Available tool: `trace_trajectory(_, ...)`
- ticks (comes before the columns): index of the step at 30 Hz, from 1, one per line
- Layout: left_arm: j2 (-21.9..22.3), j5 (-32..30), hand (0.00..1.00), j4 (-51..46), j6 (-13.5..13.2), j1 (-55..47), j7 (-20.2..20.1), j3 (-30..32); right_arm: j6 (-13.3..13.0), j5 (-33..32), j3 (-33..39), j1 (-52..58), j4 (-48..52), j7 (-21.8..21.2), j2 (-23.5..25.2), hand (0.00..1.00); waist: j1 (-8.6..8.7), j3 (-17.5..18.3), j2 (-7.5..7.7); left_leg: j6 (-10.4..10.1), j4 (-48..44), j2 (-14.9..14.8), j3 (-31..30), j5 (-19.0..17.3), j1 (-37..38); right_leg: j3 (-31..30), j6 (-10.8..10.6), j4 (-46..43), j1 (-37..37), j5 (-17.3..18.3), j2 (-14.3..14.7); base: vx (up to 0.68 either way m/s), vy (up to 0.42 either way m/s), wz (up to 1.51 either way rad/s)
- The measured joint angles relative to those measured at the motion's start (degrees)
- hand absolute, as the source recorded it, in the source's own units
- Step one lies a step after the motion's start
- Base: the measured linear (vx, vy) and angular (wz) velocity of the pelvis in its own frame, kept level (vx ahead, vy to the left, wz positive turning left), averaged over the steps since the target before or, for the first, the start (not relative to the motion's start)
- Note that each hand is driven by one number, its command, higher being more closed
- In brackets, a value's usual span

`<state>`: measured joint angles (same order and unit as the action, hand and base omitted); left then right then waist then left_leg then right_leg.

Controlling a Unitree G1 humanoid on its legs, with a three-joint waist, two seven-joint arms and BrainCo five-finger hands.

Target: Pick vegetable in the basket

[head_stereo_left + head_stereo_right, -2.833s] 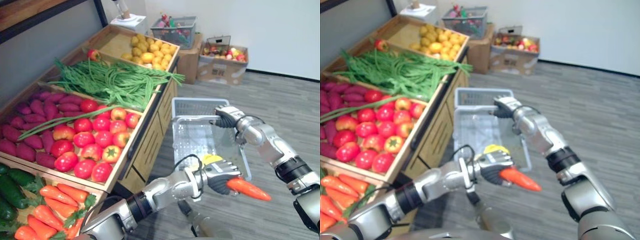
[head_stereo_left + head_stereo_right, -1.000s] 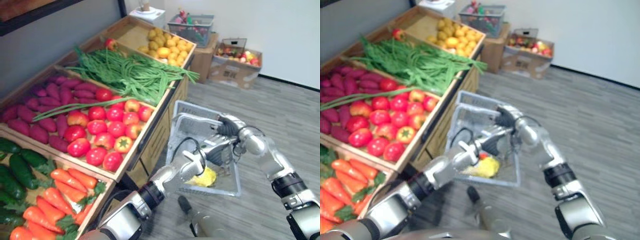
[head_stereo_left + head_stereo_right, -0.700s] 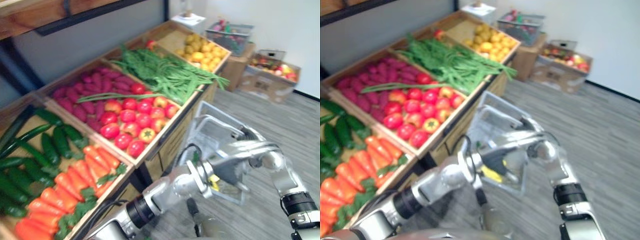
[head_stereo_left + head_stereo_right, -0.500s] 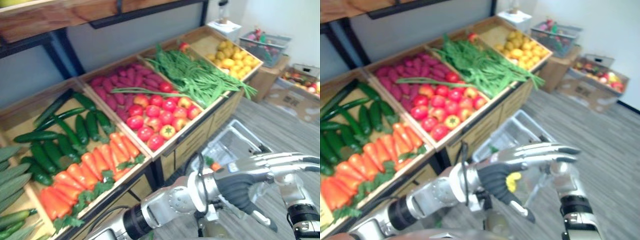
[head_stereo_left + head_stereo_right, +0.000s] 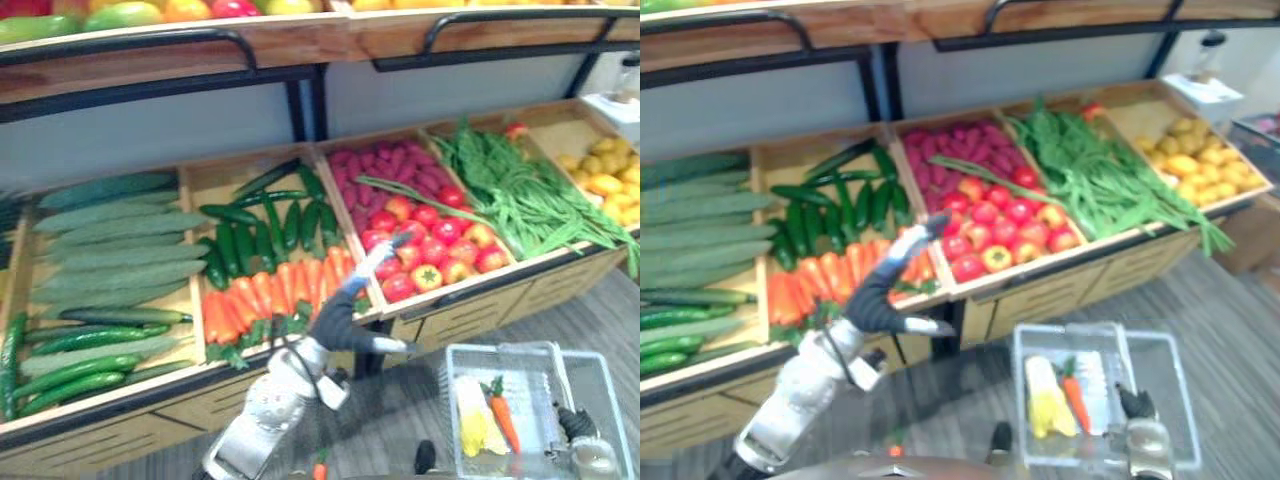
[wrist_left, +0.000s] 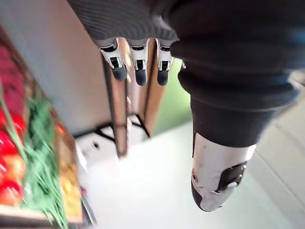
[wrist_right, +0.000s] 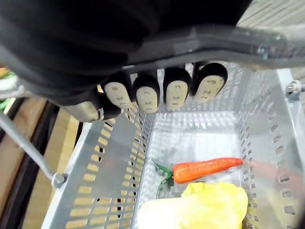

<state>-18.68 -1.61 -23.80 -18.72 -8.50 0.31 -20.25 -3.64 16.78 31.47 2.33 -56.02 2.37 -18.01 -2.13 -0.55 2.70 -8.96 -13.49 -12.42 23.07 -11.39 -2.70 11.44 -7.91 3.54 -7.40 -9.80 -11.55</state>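
**Desk:** Stock list, largest first?

**Operator:** Item one, the bench [image 5: 460, 315]: a long wooden run of sloped bins under an upper shelf [image 5: 300, 45]. From my left I read:
- pale long cucumbers [image 5: 110, 240]
- dark cucumbers [image 5: 260, 225] above a carrot pile [image 5: 255, 295]
- purple sweet potatoes [image 5: 385, 165] above tomatoes [image 5: 430, 240]
- green beans [image 5: 520, 200]
- yellow fruit [image 5: 600, 175]

Item two, the grey floor [image 5: 1250, 300], open along the bench's front edge.

**Desk:** Containers?

**Operator:** One basket [image 5: 500, 347], pale mesh, low on my right and out from the bench front. It holds one carrot [image 5: 503, 420], the task's thing, lying beside a yellow vegetable [image 5: 470, 415].

**Desk:** Hands?

**Operator:** My right hand [image 7: 145, 93] has its fingers curled round the basket's handle [image 7: 228, 40]. My left hand [image 5: 335, 325] is raised before the bench edge, by the divider between the carrot pile and the tomatoes. Its fingers [image 6: 138, 71] are straight and released, holding nothing.
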Motion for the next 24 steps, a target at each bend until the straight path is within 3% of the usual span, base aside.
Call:
trace_trajectory(8,9.05,-4.45,0.0,10.44,3.65,-5.33,5.98,23.55,0.07,-6.2,7.85,0.67,-10.13,2.43,1.69,1.0,0.39,0.61,0.0,0.77,6.0,2.33,-8.72,4.86,-2.18,7.06,-0.1,0.39,1.49,0.59,-0.78,0.06,-0.015,0.53)
trace_trajectory(12,12.92,-6.51,0.0,17.26,5.47,-4.91,11.69,35.03,-0.3,-8.23,8.63,1.3,-10.12,2.55,3.28,1.0,0.63,1.01,0.25,1.08,7.38,3.05,-11.28,5.8,-2.17,8.66,0.78,0.42,2.59,1.16,-1.2,0.01,0.011,0.33)
trace_trajectory(14,15.15,-6.51,0.0,20.41,5.56,-4.3,17.57,41.15,-0.67,-8.51,8.82,2.22,-10.2,3.33,4.84,1.0,0.75,1.14,0.65,1.19,7.63,3.39,-13.25,5.94,-2.38,9.5,0.47,-0.45,3.61,2.89,-1.64,-0.01,0.011,0.45)
trace_trajectory(18,17.58,-5.21,0.0,24.67,5.58,-4.9,26.03,47.37,-1.05,-10.8,10.97,3.59,-10.25,4.85,7.33,1.0,0.58,1.24,1.0,1.03,8.4,3.69,-17.66,6.88,-2.09,10.32,0.01,-7.93,3.21,8.34,-2.8,0.01,-0.003,0.57)
trace_trajectory(20,17.53,-2.94,0.0,29.97,5.92,-5.3,28.03,49.66,-1.87,-11.44,10.92,3.35,-9.84,4.8,8.07,1.0,0.37,1.3,1.04,0.85,8.62,3.56,-18.29,7.28,-2.0,9.89,0.3,-9.8,2.81,9.49,-2.84,0.01,-0.025,0.26)
trace_trajectory(24,18.75,-0.8,0.0,41.94,8.05,-5.4,28.01,53.31,-1.94,-12.33,10.89,2.2,-9.1,4.69,9.21,1.0,0.38,1.52,0.91,1.17,10.84,3.53,-18.42,8.32,-1.67,9.91,0.68,-9.22,2.66,9.79,-2.59,-0.01,-0.017,0.03)
